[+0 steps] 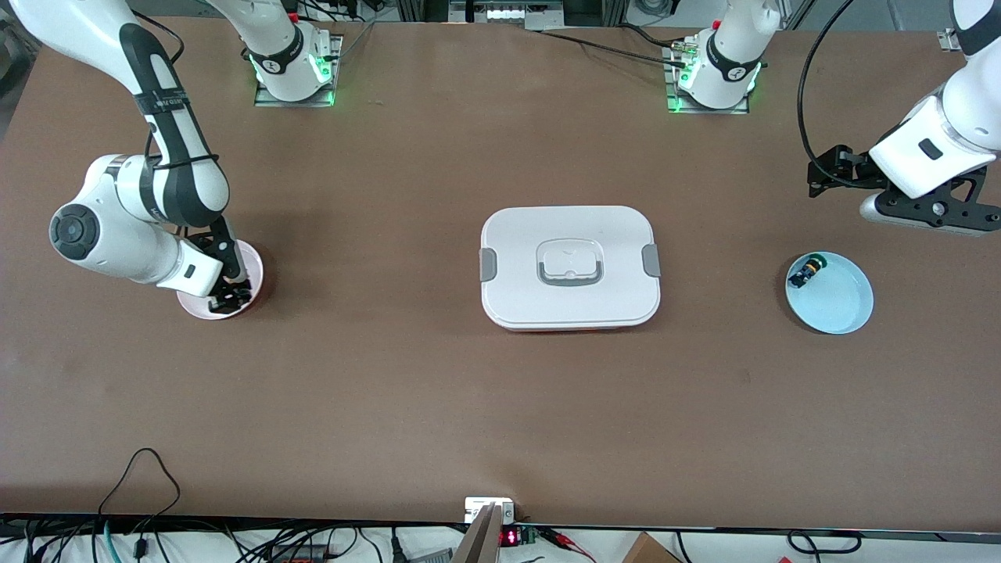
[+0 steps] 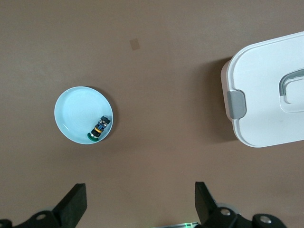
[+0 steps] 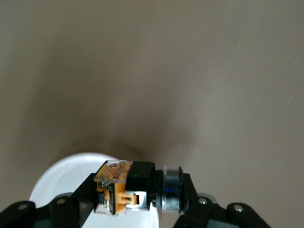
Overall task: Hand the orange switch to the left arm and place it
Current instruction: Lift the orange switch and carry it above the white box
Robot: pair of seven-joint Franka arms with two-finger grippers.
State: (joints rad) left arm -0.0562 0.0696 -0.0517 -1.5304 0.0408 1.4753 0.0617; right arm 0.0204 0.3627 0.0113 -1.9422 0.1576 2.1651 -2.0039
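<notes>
My right gripper is raised above a pink bowl toward the right arm's end of the table. It is shut on the orange switch, which lies crosswise between the fingers: black body, orange parts, a silver ring at one end. The bowl's pale inside shows under it. In the front view the switch is hidden by the gripper. The white lidded box sits mid-table and also shows in the left wrist view. My left gripper is open and empty, held high over the table's left-arm end.
A light blue plate lies toward the left arm's end, nearer the front camera than the left arm's hand. On it lies a small black switch with a green cap, seen in the left wrist view too.
</notes>
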